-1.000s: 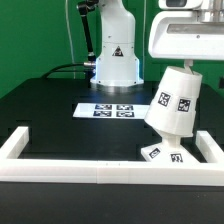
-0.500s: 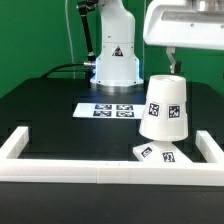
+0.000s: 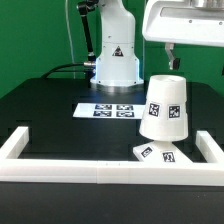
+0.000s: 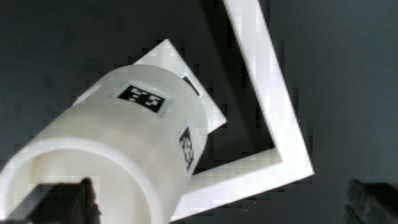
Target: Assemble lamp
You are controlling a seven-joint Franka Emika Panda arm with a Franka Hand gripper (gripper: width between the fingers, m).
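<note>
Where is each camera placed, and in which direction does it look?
Exterior view: it sits off the arm, low by the near white rail, and looks level across the black table at the shade on the base, the marker board and the arm's pedestal behind; the gripper hangs above the shade.
Wrist view: it sits on the wrist and looks down on the shade; dark finger tips show.
Both views share the shade, base, rail and table.

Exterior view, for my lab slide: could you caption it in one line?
White truncated-cone plastic lamp shade stands on the flat square white base beside the white border rail; the gripper hangs just above it.
</note>
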